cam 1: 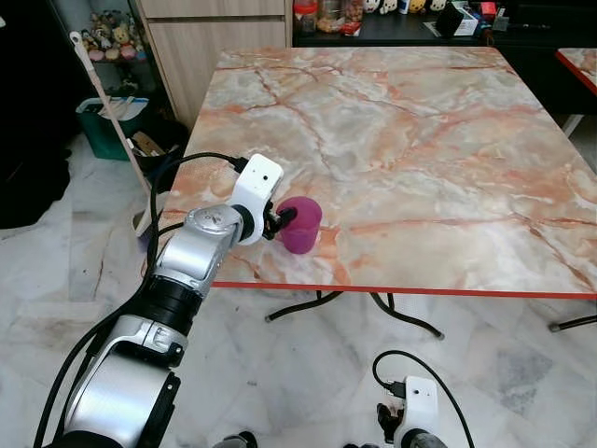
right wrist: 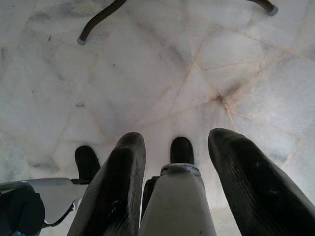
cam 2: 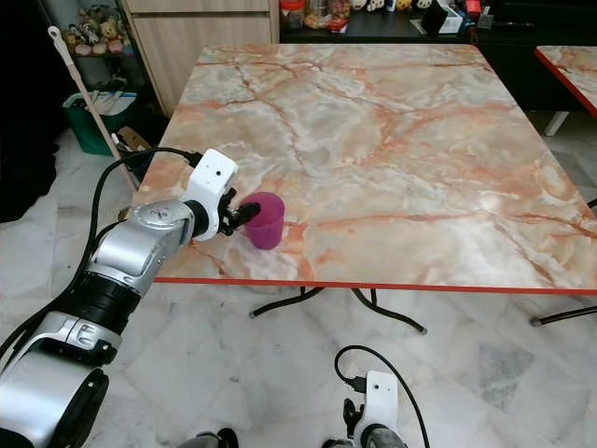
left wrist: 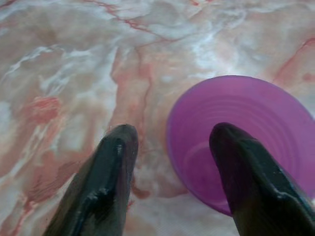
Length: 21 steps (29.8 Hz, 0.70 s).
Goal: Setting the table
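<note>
A purple plastic cup (cam 1: 301, 224) stands upright on the marble table (cam 1: 420, 140), close to its front left corner and red front edge. My left gripper (cam 1: 280, 222) reaches in from the left at rim height. In the left wrist view the gripper (left wrist: 172, 142) is open and straddles the cup (left wrist: 246, 113): one finger is inside the mouth, the other outside, with a gap between it and the wall. My right gripper (right wrist: 172, 147) hangs low over the floor tiles, open and holding nothing.
A mop handle (cam 1: 107, 103) and a green bin (cam 1: 103, 126) stand left of the table, in front of a dark shelf of soft toys. Black table legs (cam 1: 401, 313) curve under the front edge. A second red-edged table (cam 1: 583, 65) is at the far right.
</note>
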Available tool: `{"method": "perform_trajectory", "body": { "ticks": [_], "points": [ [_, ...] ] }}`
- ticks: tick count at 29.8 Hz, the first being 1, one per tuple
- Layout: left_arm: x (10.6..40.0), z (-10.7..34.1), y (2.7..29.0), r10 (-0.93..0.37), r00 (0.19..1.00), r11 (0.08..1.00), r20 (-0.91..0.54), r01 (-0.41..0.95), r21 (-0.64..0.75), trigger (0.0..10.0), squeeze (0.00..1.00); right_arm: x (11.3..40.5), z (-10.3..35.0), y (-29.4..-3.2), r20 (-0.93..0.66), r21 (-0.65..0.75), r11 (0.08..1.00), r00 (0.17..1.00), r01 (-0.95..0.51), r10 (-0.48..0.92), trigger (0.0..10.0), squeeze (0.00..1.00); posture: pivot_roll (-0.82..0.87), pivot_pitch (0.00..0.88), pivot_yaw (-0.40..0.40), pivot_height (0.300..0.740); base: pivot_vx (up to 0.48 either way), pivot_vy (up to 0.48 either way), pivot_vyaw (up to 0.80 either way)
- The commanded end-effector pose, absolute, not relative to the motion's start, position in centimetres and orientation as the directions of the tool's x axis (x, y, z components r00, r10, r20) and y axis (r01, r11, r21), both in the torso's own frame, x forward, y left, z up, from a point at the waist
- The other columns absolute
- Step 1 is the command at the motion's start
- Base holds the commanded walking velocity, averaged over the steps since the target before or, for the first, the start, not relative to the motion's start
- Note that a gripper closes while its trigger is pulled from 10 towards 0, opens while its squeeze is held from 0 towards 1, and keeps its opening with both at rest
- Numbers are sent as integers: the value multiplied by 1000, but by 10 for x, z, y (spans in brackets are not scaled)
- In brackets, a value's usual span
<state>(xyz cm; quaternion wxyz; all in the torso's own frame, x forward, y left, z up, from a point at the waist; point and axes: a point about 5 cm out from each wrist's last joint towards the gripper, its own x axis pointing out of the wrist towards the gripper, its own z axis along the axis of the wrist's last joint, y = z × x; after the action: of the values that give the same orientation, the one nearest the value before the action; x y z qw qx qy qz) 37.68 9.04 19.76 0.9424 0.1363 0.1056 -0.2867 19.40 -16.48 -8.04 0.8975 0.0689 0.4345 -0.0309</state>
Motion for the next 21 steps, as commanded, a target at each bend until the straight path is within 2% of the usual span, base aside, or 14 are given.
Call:
{"method": "perform_trajectory", "body": {
  "ticks": [1,21],
  "points": [
    [376,193,89,-520,799,781,-302,588,209,0,0,188,-84,-164,-800,98,987,599,125,4,10000,0,95,136,27,740,0,0,0],
    [375,194,89,-522,800,777,-297,589,221,0,0,189,-83,-163,-800,97,987,600,127,1,10000,0,95,136,30,740,0,0,0]
  ]
}}
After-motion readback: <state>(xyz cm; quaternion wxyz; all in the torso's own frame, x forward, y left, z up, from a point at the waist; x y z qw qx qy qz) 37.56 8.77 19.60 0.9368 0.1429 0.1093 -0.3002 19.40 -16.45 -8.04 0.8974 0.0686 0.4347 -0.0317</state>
